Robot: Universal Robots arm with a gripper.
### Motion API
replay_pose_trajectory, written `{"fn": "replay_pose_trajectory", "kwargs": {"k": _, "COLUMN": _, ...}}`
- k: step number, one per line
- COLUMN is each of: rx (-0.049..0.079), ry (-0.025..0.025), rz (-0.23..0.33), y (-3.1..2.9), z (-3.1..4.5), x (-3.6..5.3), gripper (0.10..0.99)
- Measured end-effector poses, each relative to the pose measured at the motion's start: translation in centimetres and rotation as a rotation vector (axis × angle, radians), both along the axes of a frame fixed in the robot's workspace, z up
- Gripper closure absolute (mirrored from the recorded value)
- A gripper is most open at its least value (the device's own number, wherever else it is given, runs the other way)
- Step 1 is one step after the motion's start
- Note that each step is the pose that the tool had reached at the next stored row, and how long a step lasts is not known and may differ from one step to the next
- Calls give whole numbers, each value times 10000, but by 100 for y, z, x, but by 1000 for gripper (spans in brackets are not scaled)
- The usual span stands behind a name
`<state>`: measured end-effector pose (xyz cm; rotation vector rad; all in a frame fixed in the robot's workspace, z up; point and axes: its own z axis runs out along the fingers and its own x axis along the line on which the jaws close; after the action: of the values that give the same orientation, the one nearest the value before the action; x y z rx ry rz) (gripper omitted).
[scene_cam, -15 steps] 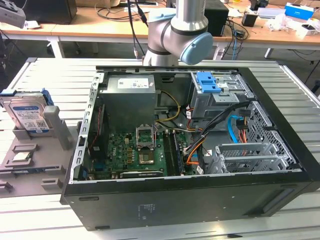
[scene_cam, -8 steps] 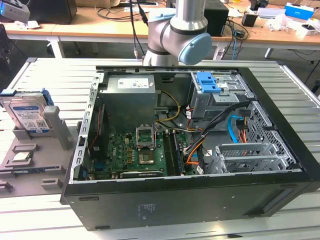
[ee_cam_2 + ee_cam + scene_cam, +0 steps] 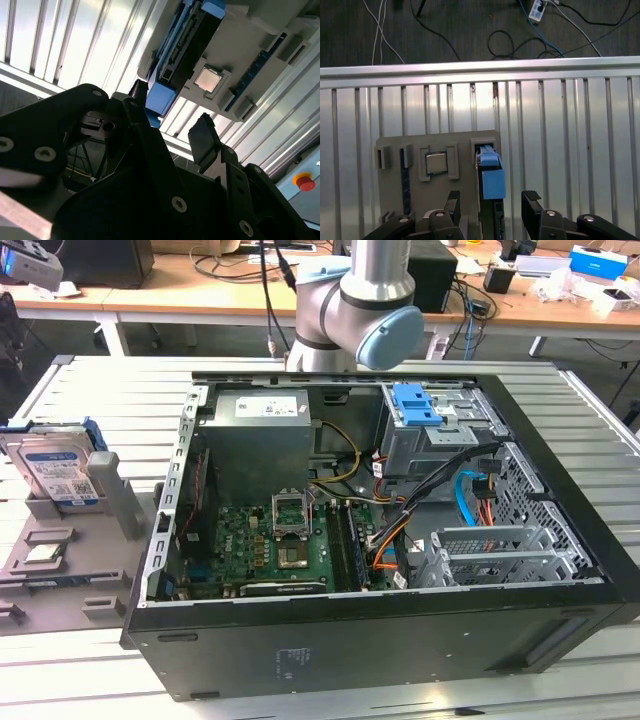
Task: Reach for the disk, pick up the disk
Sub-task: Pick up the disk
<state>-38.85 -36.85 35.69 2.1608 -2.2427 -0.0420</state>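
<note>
— gripper (image 3: 491,200) first: how did it sit?
— it hung over the grey holder (image 3: 440,142), looking straight down, fingers (image 3: 453,201) spread wide and gripping nothing. the second wrist view showed the gripper (image 3: 170,110) with the same gap.
— and the disk (image 3: 492,175)?
— untouched, on edge in a slot of the holder. its thin top edge, with the blue bracket (image 3: 493,184), ran lengthwise below the gap, crosswise to the line from finger to finger.
— from outside?
— the disk (image 3: 55,470) stood at the exterior view's left, label facing the camera, well apart from the arm (image 3: 360,300).
— what else did the holder carry?
— a square chip (image 3: 436,162), flat in a recess beside the disk. the open computer case (image 3: 400,640) held a green board (image 3: 270,545) and cables.
</note>
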Motion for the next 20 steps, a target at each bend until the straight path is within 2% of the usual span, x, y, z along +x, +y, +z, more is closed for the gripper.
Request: {"fn": "replay_pose_trajectory", "kwargs": {"k": 20, "rx": 0, "ry": 1, "rz": 283, "y": 0, "z": -283, "x": 0, "gripper": 482}}
